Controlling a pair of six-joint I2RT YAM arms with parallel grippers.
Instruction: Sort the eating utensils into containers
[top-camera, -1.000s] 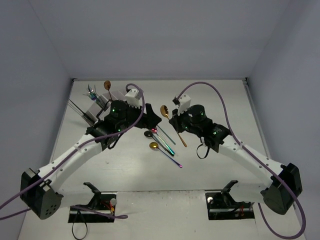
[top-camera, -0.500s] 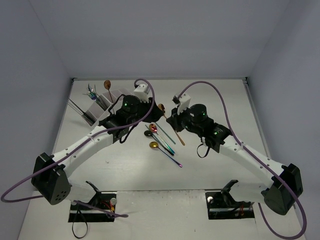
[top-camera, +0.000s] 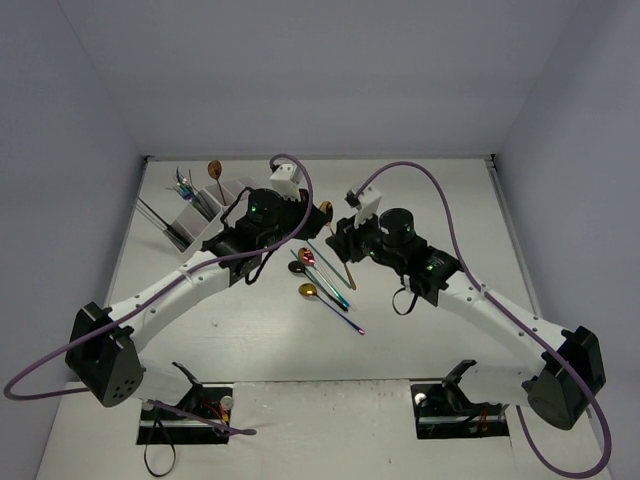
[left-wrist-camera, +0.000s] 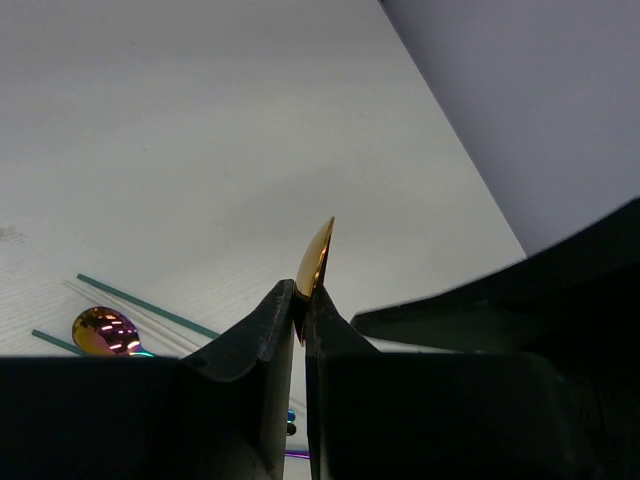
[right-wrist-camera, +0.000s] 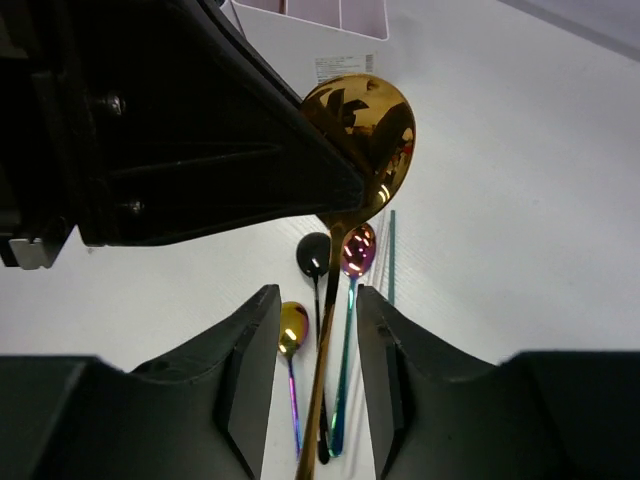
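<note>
Right of the caddy (top-camera: 195, 225), the left gripper (left-wrist-camera: 300, 300) pinches a gold spoon (right-wrist-camera: 365, 130) by its bowl — the right gripper (right-wrist-camera: 318, 295), partly open, straddles the handle unclosed.

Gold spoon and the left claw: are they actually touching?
Touching. The left wrist view shows the left claw pinched shut on the bowl edge of the gold spoon, with no gap.

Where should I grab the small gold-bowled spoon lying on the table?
Take the spoon by the tail of its handle, from straight above, fingers straddling it. It lies flat, and that end reaches past the other spoons; the bowl sits close to them.
</note>
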